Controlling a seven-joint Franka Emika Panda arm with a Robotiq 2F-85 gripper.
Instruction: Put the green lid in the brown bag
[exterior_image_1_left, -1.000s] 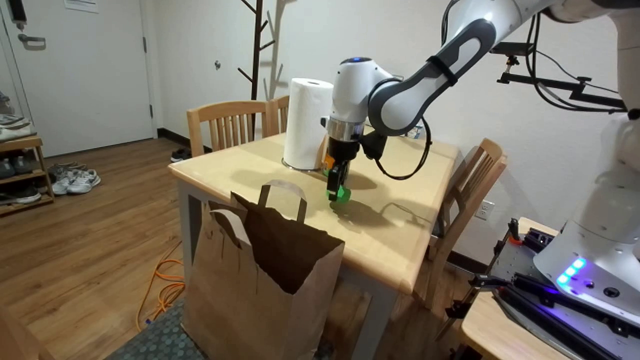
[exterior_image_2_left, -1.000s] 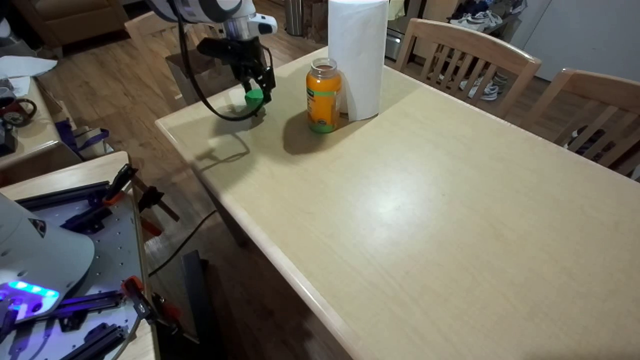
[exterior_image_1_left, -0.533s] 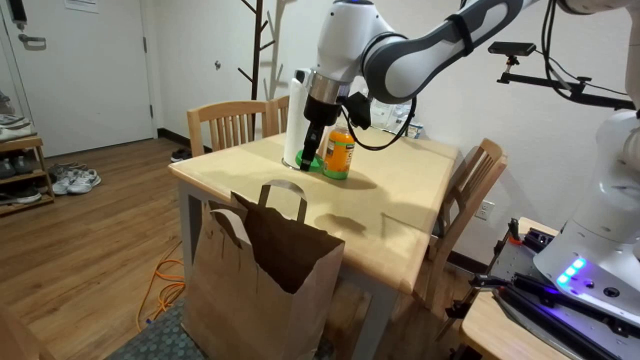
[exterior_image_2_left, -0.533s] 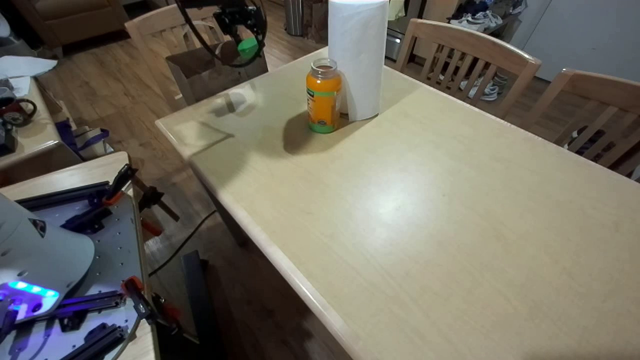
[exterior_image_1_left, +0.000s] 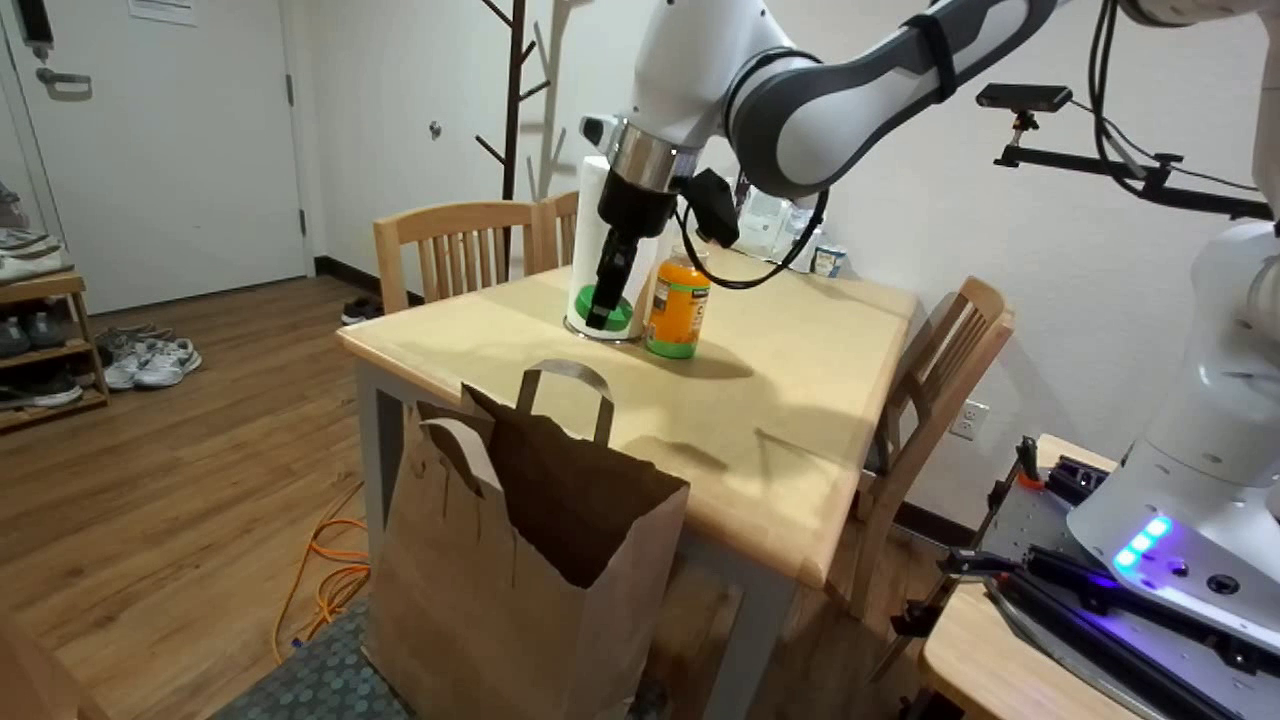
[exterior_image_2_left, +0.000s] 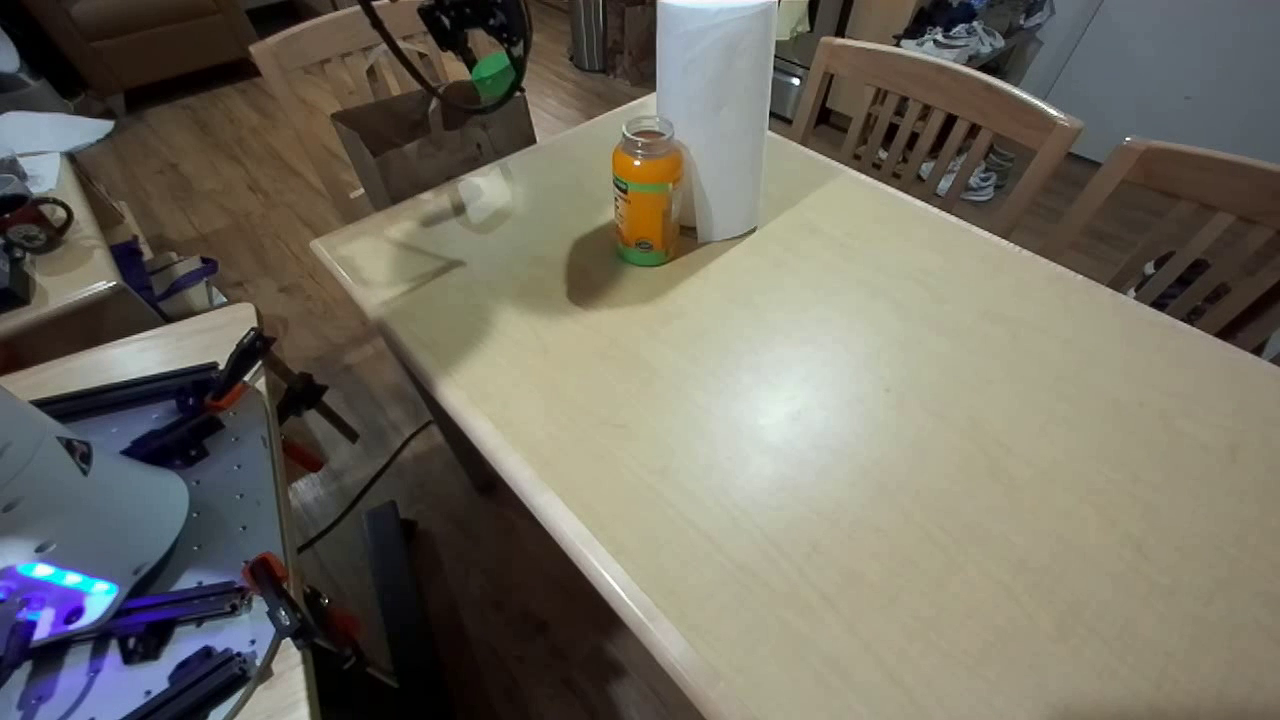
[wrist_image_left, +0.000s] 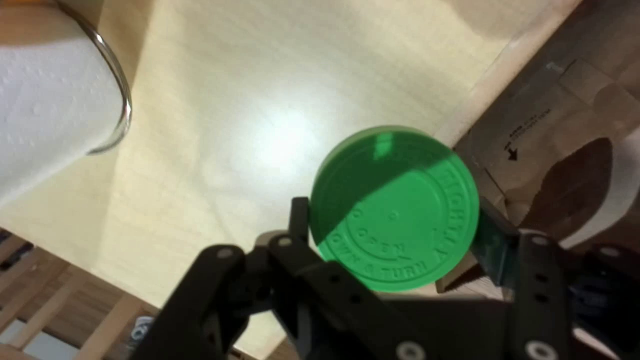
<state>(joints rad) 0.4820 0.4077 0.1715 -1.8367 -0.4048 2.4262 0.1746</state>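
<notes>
The green lid (wrist_image_left: 400, 215) is a flat round cap held between my gripper's (wrist_image_left: 395, 222) two fingers in the wrist view. Its lettered top faces the camera, partly in shadow. In both exterior views the lid (exterior_image_1_left: 618, 312) (exterior_image_2_left: 493, 76) is raised and tilted, above the table's height. My gripper (exterior_image_1_left: 604, 308) is shut on it. The brown bag (exterior_image_1_left: 520, 590) stands against the table's near side with its mouth open upward and handles up. The bag also shows past the table edge (exterior_image_2_left: 430, 160) and at the right of the wrist view (wrist_image_left: 530, 135).
A paper towel roll (exterior_image_1_left: 588, 240) stands on the table (exterior_image_1_left: 760, 400); it also shows at the wrist view's left (wrist_image_left: 55, 90). An open orange jar (exterior_image_2_left: 648, 195) stands beside it. Wooden chairs (exterior_image_2_left: 940, 110) surround the table. The bag's handle (exterior_image_1_left: 570, 372) sticks up above the table edge.
The gripper has risen from low over the table with the lid in it. It has shifted leftward in both exterior views and the lid has tilted. Bag, jar and roll have not moved.
</notes>
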